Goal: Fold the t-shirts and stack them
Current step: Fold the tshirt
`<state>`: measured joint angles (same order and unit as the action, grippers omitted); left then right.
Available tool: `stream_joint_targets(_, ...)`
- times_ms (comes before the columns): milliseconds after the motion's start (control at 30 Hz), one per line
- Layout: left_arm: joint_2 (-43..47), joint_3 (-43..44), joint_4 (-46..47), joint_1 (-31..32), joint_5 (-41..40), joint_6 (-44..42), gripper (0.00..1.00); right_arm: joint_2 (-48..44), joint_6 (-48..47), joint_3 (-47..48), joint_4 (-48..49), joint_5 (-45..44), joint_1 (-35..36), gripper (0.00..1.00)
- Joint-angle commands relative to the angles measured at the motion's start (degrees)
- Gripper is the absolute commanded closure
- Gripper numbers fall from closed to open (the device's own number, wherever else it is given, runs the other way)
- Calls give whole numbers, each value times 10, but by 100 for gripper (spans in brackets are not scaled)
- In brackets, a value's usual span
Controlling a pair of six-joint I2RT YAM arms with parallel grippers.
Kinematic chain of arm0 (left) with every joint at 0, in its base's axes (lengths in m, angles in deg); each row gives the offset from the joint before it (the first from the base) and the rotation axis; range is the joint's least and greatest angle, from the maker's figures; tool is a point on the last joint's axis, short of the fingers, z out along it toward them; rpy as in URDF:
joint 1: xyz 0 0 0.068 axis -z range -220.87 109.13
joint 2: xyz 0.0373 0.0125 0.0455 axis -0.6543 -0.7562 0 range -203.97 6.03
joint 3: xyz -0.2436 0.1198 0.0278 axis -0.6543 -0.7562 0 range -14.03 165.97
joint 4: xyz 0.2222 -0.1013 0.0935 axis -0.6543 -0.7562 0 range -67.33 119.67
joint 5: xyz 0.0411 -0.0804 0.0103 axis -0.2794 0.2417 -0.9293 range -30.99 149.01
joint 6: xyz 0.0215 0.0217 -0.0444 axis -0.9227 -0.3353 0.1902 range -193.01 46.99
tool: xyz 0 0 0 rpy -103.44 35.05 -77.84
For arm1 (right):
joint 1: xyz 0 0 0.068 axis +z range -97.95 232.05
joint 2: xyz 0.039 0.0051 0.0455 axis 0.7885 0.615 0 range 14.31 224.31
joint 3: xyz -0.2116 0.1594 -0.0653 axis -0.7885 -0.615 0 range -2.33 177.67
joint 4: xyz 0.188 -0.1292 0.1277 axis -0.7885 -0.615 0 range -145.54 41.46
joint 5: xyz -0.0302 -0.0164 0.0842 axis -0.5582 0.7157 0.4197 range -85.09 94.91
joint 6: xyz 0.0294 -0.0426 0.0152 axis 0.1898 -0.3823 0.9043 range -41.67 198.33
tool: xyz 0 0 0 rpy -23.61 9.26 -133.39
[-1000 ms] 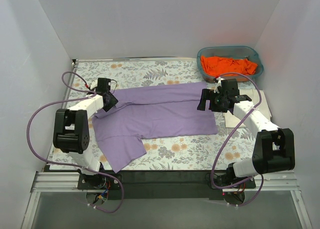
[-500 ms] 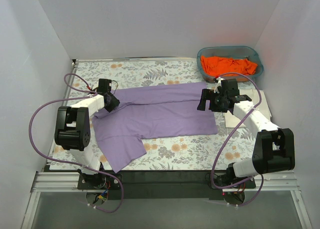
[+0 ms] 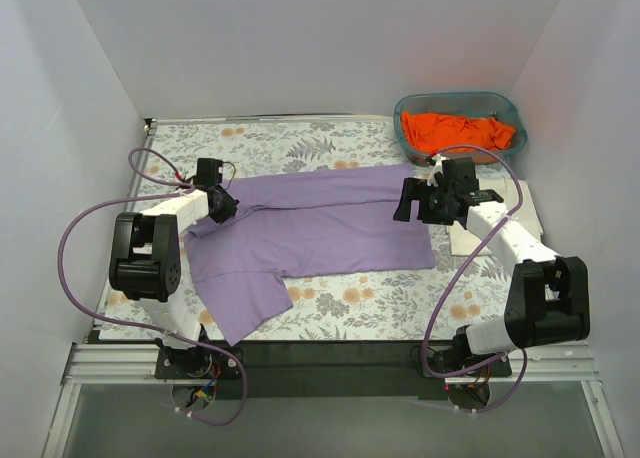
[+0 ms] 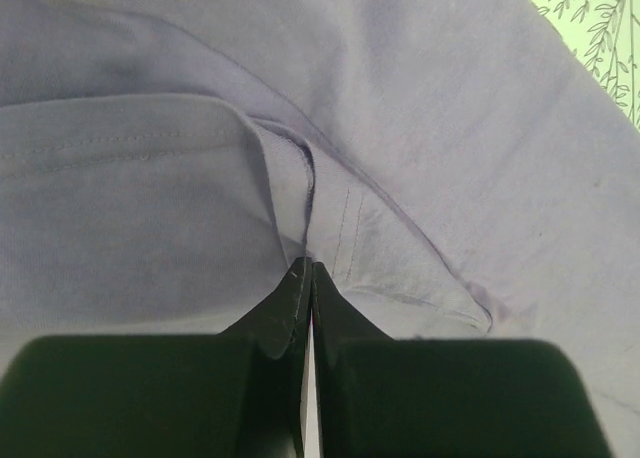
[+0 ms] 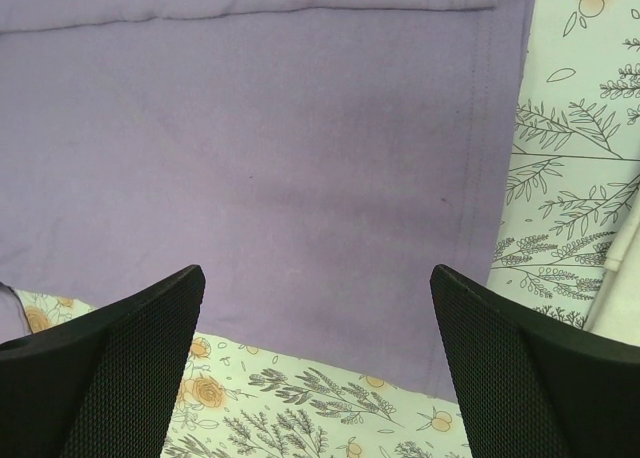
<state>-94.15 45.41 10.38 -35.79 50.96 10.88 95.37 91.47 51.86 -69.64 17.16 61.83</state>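
When viewed from above, a small booth closed in by plain white walls (image 3: 300, 48) on the left, far and right sides. Inside, a floral tablecloth (image 3: 380, 298) laid flat, pale with grey-green sprigs and peach blossoms. Along the near edge, a black rail (image 3: 320, 356) carrying both arm bases (image 3: 185, 361), with purple cables (image 3: 75, 228) looping out from each.

Spread across the middle of the tablecloth, a lavender t-shirt (image 3: 320, 223), long side running left to right, one sleeve flopping toward the near left corner. At its left end, the left gripper (image 3: 222, 206), jaws pressed together and pinching a raised ridge of lavender fabric beside a stitched seam, shown close up by the left wrist camera. Over the right end, the right gripper (image 3: 412, 200), jaws spread wide with nothing between them, hanging above the stitched hem. Below it in the right wrist view, lavender cloth giving way to tablecloth on the near and right sides.

In the far right corner, a teal plastic basket (image 3: 410, 108) holding a crumpled orange t-shirt (image 3: 458, 131). Just right of the lavender shirt, partly under the right arm (image 3: 505, 233), a cream-white folded t-shirt (image 3: 528, 210) lying flat on the tablecloth.
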Motion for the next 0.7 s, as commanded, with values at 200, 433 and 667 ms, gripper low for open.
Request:
stream_joint_targets(200,60,-18,-29,-1,31,35,100,-5,-6,3,-4,14,-1,16)
stream_joint_targets(433,112,-25,-67,0,74,78,100,-6,-1,5,-5,26,-1,16)
stream_joint_targets(667,147,-62,-74,15,131,124,100,-7,-1,2,-4,33,-1,16)
